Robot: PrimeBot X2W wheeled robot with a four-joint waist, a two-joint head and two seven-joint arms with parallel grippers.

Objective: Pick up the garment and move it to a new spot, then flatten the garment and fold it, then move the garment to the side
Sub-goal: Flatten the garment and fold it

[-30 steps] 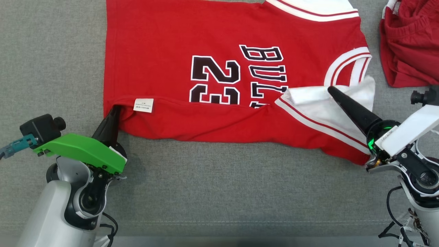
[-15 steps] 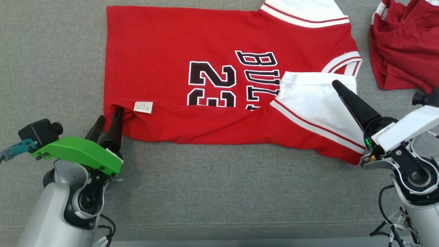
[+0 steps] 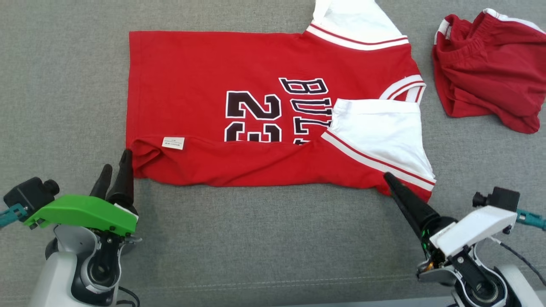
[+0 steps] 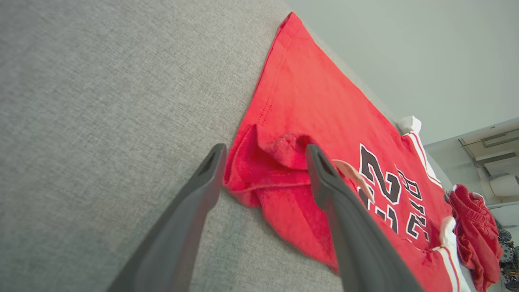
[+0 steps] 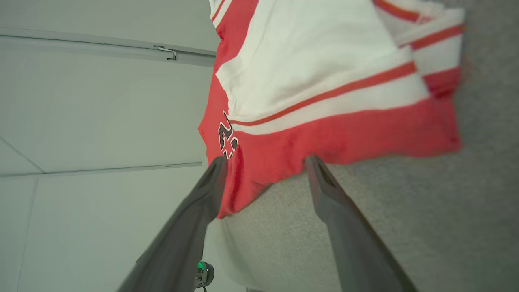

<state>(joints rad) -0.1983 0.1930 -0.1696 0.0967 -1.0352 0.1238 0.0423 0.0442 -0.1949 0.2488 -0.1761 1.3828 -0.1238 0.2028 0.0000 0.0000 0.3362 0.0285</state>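
Grippers sit nearest, left gripper (image 3: 116,161) and right gripper (image 3: 387,177) both with jaws apart and empty, at the near folded edge of the garment (image 3: 192,72); the next fold likely wants even grips on both near corners, carried together so the crease runs straight. Bare grey surface (image 3: 264,238) lies near and left; red shorts (image 3: 486,68) crowd the far right.

Bare grey worktop (image 3: 264,238) across the whole near strip, open between left gripper (image 3: 116,160) and right gripper (image 3: 388,178). More bare room left of the jersey (image 3: 192,68), plus a narrow lane between its collar end and the crumpled shorts (image 3: 486,72) at far right. Middle blocked by the jersey, lying flat, near edge folded over. Left fingers spread at its rumpled near-left corner; right fingers spread at its near-right hem.
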